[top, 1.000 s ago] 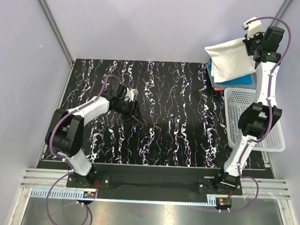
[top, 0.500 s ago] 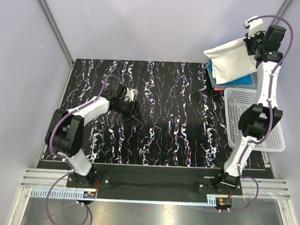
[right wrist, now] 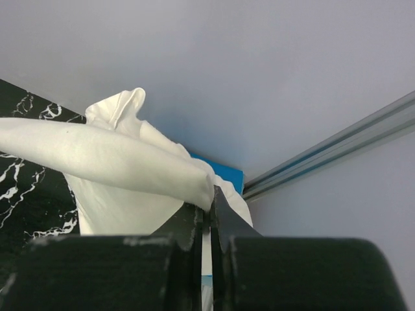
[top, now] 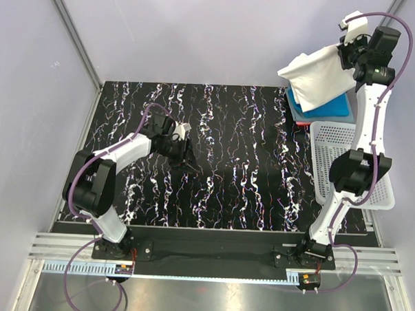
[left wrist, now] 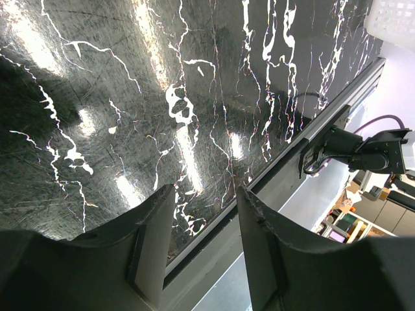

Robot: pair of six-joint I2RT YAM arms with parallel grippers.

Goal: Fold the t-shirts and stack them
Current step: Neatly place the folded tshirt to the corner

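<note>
Right pincer (top: 347, 54): jaws together, clamped on a bunched fold of the white t-shirt (top: 315, 77); raised high over the far right corner of the tabletop (top: 248, 164), close to the back wall.

White t-shirt: lifted clear of the tabletop; hangs from the grip as a folded, slanted bundle, its lower end sloping down and to the left; the wrist view shows one thick roll of cloth running out to the left of the fingers and more cloth drooping below it.

Blue t-shirt (top: 336, 107): folded flat at the far right corner of the tabletop; directly under the hanging white one; partly covered by it in the overhead view; whether the two touch cannot be told.

Basket (top: 330, 144): white plastic lattice; at the right edge of the tabletop, just nearer than the blue t-shirt; right arm crosses in front of it.

Left pincer (top: 184, 152): jaws apart, nothing between them; low over bare black marbled tabletop, left of centre; well apart from both t-shirts.
</note>
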